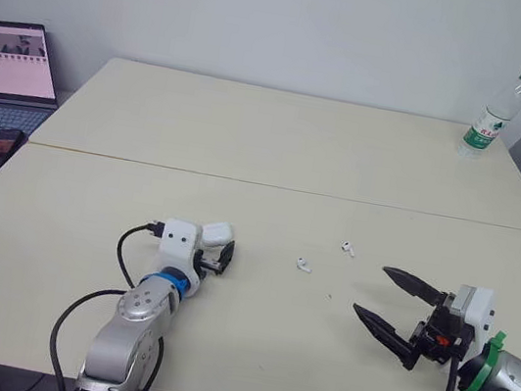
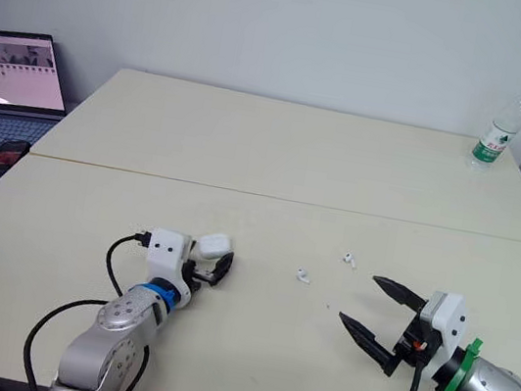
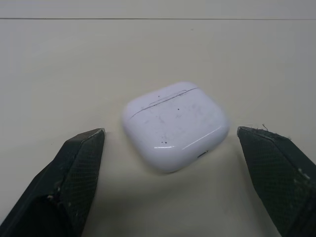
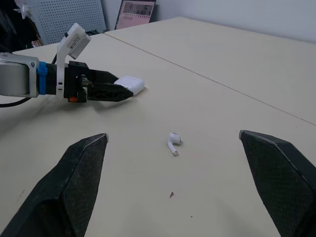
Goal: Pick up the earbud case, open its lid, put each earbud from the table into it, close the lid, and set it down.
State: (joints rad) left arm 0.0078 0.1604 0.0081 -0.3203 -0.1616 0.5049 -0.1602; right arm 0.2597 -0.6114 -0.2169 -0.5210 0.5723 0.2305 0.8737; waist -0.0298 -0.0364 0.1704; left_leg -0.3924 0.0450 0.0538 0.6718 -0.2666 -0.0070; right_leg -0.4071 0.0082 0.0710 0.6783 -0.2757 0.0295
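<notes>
The white earbud case (image 3: pixel 175 126) lies shut on the cream table, left of centre. My left gripper (image 1: pixel 218 250) is open, with a black finger (image 3: pixel 74 168) on each side of the case and the case just beyond the tips, untouched. Two white earbuds lie apart to its right, one nearer (image 1: pixel 303 264) and one farther (image 1: pixel 347 248). My right gripper (image 1: pixel 372 291) hovers wide open to the right of the earbuds, pointing at them. The right wrist view has the nearer earbud (image 4: pixel 173 143) ahead and the left gripper (image 4: pixel 111 90) by the case (image 4: pixel 131 83).
A water bottle (image 1: pixel 495 114) stands at the far right corner. An open laptop (image 1: pixel 3 66) and a phone (image 1: pixel 0 147) sit on a side surface at the left. A seam (image 1: pixel 291 189) joins two tabletops.
</notes>
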